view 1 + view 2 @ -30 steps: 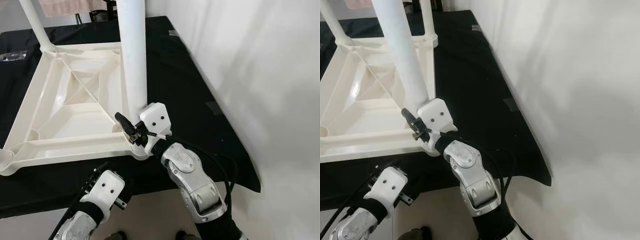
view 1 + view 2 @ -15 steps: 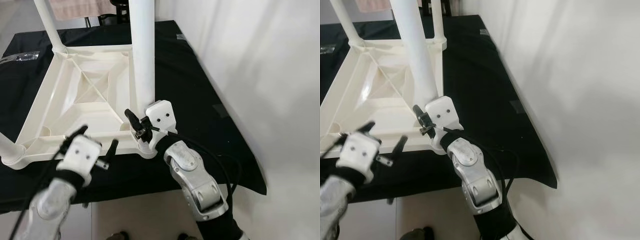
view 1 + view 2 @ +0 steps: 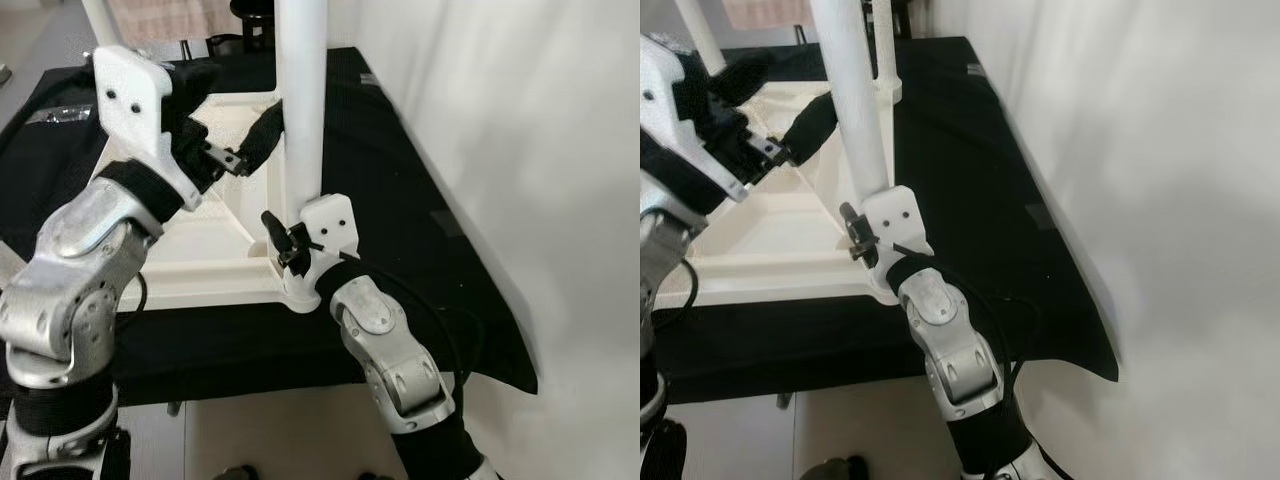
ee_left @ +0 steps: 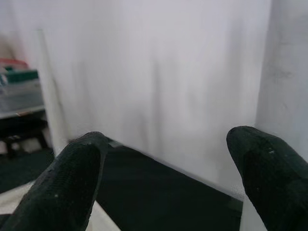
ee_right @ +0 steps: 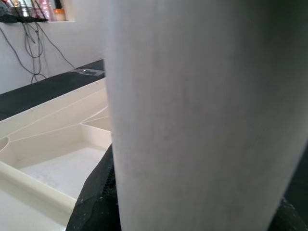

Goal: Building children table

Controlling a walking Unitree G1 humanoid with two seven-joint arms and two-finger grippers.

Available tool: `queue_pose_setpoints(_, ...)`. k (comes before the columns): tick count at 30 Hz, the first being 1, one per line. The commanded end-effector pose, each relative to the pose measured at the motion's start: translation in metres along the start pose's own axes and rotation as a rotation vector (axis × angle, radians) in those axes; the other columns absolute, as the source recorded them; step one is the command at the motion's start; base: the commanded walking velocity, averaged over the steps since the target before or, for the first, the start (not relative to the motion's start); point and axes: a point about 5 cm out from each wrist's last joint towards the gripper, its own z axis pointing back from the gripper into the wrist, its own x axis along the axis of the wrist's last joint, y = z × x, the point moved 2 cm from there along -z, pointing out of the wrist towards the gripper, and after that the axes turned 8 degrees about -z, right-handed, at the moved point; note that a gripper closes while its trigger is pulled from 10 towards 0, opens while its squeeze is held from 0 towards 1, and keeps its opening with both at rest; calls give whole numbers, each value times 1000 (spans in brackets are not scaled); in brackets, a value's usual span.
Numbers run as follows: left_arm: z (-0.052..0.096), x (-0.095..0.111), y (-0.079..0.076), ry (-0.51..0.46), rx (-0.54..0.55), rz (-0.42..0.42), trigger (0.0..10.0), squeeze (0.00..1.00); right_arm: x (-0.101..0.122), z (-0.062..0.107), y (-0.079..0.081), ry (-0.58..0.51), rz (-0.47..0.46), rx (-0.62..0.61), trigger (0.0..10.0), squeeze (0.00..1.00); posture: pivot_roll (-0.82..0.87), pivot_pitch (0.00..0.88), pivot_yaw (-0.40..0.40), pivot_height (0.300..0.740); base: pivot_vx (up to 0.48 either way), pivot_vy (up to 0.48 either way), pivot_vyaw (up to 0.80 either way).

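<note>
A white children's table (image 3: 205, 255) lies upside down on a black-covered worktop, its legs pointing up. My right gripper (image 3: 291, 237) is shut on the base of the near right leg (image 3: 302, 100), just above the corner socket. In the right wrist view that leg (image 5: 202, 110) stands close between the black fingers (image 5: 91, 202). My left gripper (image 3: 236, 103) is raised over the tabletop and open. One of its fingers (image 3: 268, 122) lies against the same leg higher up. In the left wrist view the leg (image 4: 286, 72) stands beside one finger (image 4: 269, 168), not between the two.
Two more legs (image 3: 880, 45) (image 3: 695, 30) stand at the far corners. The black worktop (image 3: 400, 200) ends close to a white wall (image 3: 530, 150) on the right. Its near edge is just in front of me, with floor below. A clear plastic bag (image 3: 58, 114) lies at the far left.
My left arm has risen from the worktop's near edge to beside the leg, its gripper open. My right gripper has stayed shut on the leg's base. The camera has shifted slightly.
</note>
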Motion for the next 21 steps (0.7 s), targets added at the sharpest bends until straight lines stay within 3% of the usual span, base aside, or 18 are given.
queue_pose_setpoints(1,-10,22,-33,-101,-269,75,10000,1000,-51,-5,3,258,-13,-30,10000,0,58,170,-30,740,0,0,0)
queue_pose_setpoints(10,-8,39,-41,-122,-423,76,10000,1000,-50,-6,5,251,-16,-19,10000,0,57,168,-31,740,0,0,0)
queue_pose_setpoints(21,25,70,-28,-140,-570,51,10000,1000,-50,-6,8,253,-22,-8,10000,0,55,174,-37,740,0,0,0)
